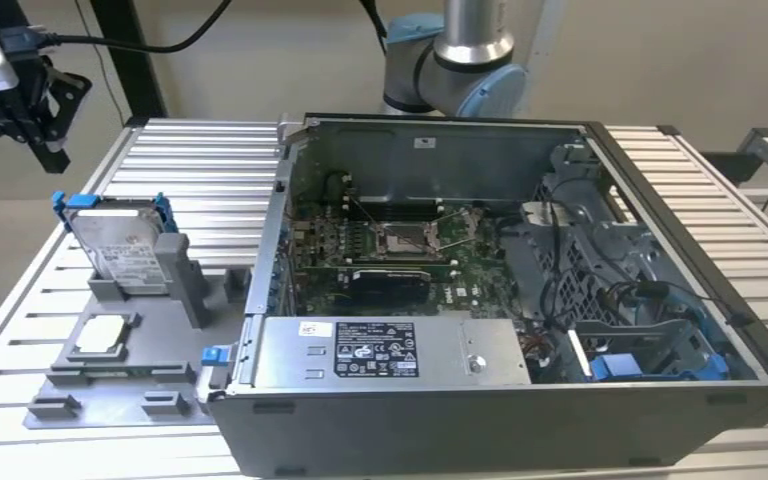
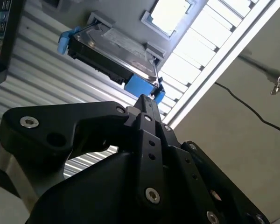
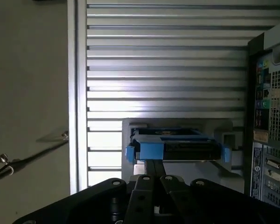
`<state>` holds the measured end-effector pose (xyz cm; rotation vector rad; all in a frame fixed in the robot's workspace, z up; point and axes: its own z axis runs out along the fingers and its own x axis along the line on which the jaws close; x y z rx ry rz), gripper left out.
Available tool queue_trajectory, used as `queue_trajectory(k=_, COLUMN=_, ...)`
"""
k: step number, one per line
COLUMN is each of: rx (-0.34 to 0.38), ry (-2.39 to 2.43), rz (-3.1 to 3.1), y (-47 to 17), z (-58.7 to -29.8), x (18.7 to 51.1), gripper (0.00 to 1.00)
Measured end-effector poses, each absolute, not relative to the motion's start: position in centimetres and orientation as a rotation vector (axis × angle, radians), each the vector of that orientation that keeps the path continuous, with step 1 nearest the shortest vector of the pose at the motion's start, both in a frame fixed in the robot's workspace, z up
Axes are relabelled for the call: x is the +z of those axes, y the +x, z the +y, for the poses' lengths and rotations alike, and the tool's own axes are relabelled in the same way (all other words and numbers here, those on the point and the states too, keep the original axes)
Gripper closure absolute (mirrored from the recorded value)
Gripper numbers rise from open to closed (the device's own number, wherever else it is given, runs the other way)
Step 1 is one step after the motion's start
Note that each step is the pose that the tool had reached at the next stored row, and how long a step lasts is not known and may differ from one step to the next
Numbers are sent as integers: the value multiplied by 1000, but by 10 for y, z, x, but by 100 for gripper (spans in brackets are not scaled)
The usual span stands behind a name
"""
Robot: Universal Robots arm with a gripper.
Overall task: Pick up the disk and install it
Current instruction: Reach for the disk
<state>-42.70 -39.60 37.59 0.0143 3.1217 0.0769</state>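
disk upright in grey stand, exterior view's left of case | stiff, dense, shock-shy (my guess); take by bracket sides | gripper well apart, jaws pressed together, empty

Disk is dull silver-grey metal with a papery white label, edged in smooth blue plastic. Table is ribbed bare metal with a slight sheen. Pincer is matt black with shiny screws. Holder looks like matt grey plastic.
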Motion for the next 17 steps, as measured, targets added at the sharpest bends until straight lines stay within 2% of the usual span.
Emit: queue_trajectory(k=17, rx=77, ry=-10, rz=3122, y=-427, z=-396, x=376, gripper=100)
